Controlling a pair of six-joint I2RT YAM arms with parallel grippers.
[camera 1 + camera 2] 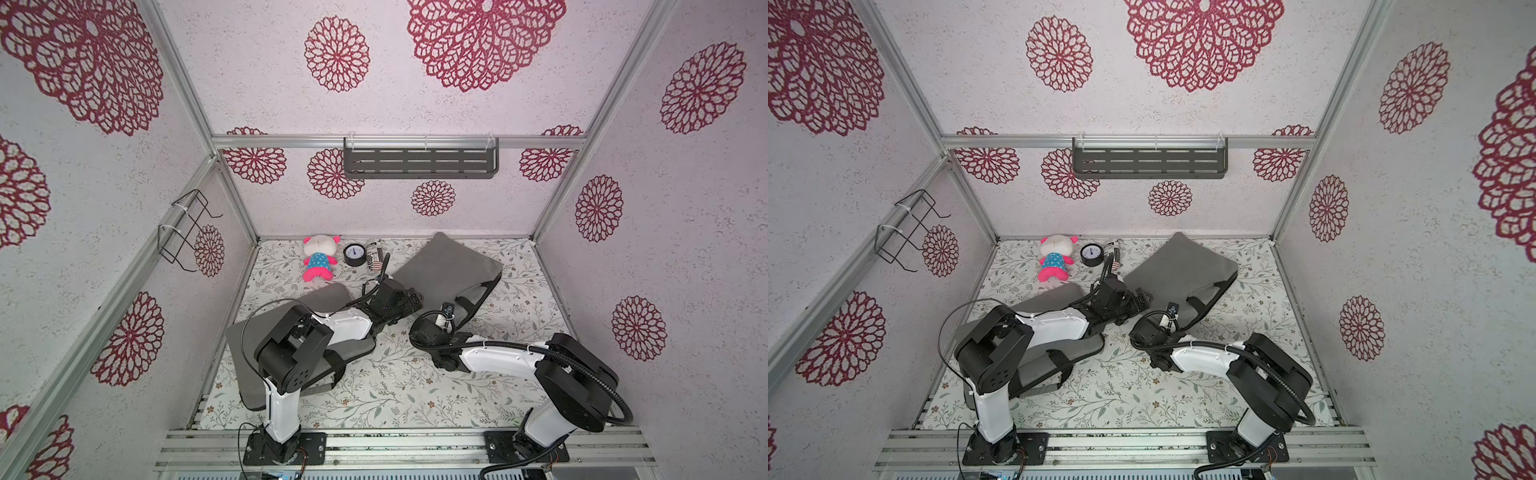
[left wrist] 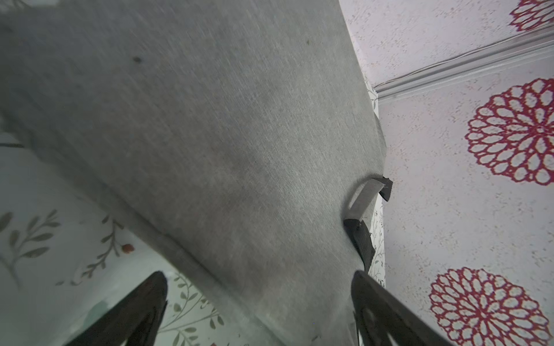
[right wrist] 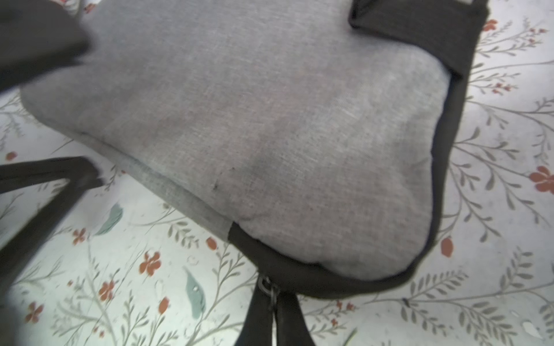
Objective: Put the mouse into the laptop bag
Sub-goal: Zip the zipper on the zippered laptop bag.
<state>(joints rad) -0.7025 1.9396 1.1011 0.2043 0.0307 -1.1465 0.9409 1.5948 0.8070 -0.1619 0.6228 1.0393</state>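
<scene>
A grey laptop bag [image 1: 446, 266] with black trim lies at the back right of the floral table, seen in both top views [image 1: 1183, 266]. My right gripper [image 3: 274, 296] is at its near black corner, shut on the metal zipper pull [image 3: 266, 284]. From above, the right gripper [image 1: 448, 309] sits at the bag's black-edged near end. My left gripper [image 2: 259, 275] stands open just over the bag's grey side [image 2: 224, 134], at its left edge [image 1: 411, 300], holding nothing. The mouse is out of view.
A second grey bag [image 1: 249, 353] lies under my left arm at the front left. A pink plush toy [image 1: 319, 257], a round black gauge [image 1: 354, 254] and a small can [image 1: 375, 257] sit at the back. A wall shelf [image 1: 419, 160] and a wire rack [image 1: 187, 228] hang above.
</scene>
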